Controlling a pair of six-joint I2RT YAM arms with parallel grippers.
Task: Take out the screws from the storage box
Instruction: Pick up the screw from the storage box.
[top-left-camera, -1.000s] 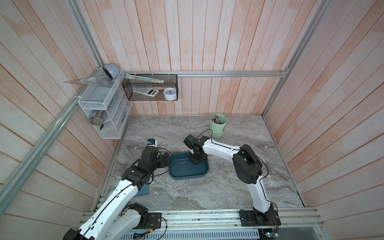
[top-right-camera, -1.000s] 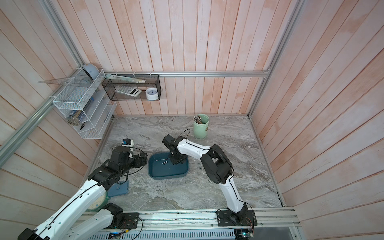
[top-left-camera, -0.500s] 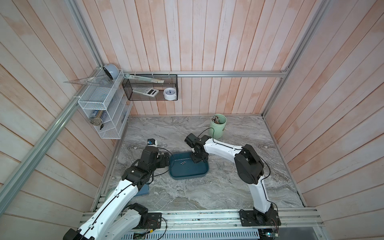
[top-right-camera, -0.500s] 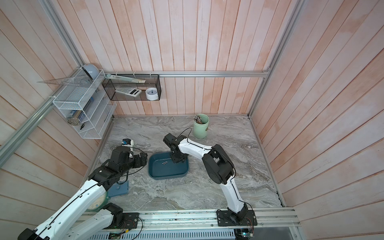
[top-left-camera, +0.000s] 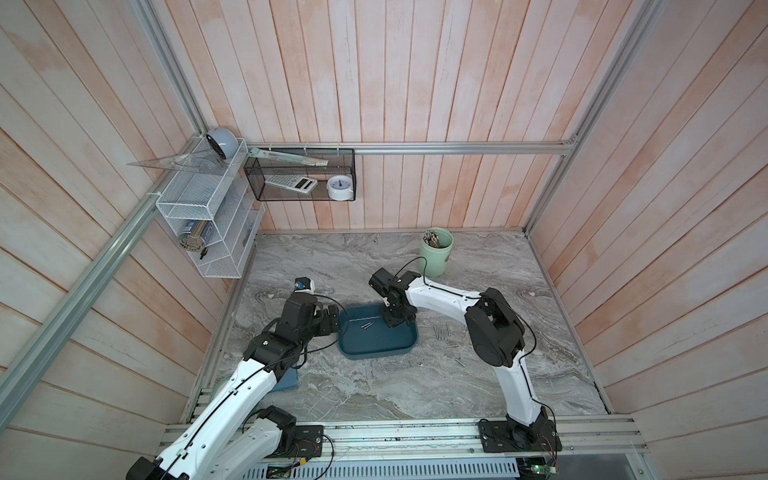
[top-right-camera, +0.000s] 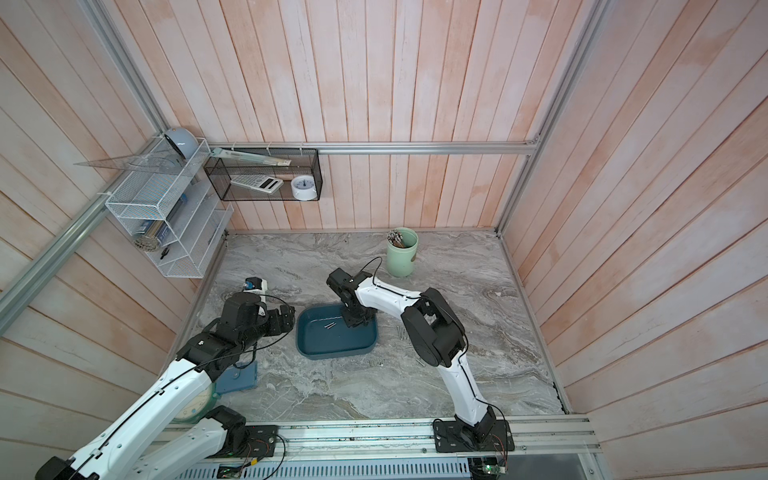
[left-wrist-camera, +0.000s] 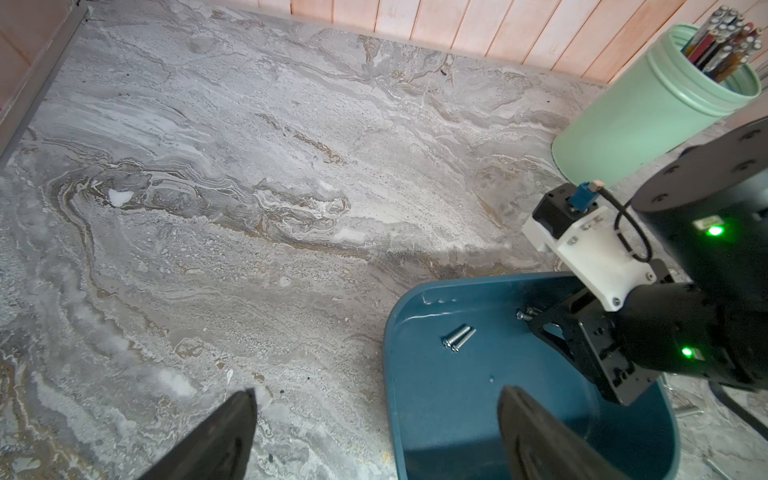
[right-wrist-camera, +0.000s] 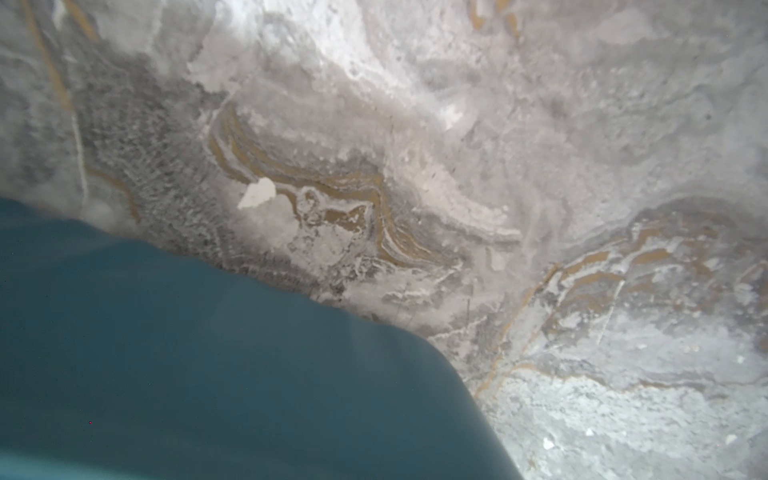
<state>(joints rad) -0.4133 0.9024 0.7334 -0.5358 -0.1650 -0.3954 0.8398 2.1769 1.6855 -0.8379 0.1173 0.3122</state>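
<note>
Blue tray (top-left-camera: 378, 345) sits mid-table (top-left-camera: 374, 390). Two screws (top-left-camera: 365, 326) lie side by side inside it; loose screws (top-left-camera: 442, 332) rest on the marble just right of it. Left claw (left-wrist-camera: 376, 395) hovers at the tray's left rim, spread wide, empty. Right claw (top-left-camera: 395, 322) dips into the tray's far corner, tips beside a third screw (left-wrist-camera: 521, 315); cannot tell whether it grips.

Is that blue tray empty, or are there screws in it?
Not empty. Two screws lie side by side on the blue tray's floor; the left wrist view shows at least one more.
</note>
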